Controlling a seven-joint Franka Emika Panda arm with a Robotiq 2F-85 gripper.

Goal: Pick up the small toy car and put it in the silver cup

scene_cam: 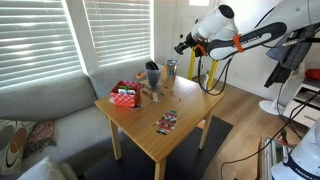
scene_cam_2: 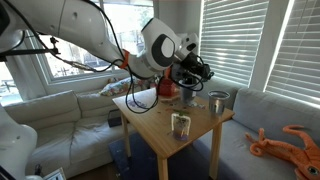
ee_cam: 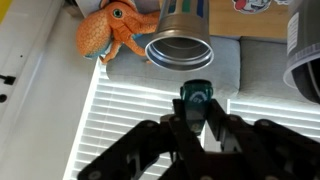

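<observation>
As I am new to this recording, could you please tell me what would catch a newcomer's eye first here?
First, the hand pinching a small teal toy car, with the open mouth of the silver cup just beyond it in the wrist view. Then the bright orange octopus toy lying on the grey sofa beside the wooden table.

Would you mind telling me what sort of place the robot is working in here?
Most likely a home living room: a grey sofa flanks the small wooden table, slatted window blinds hang behind it, and an orange plush octopus lies on the cushions.
</observation>
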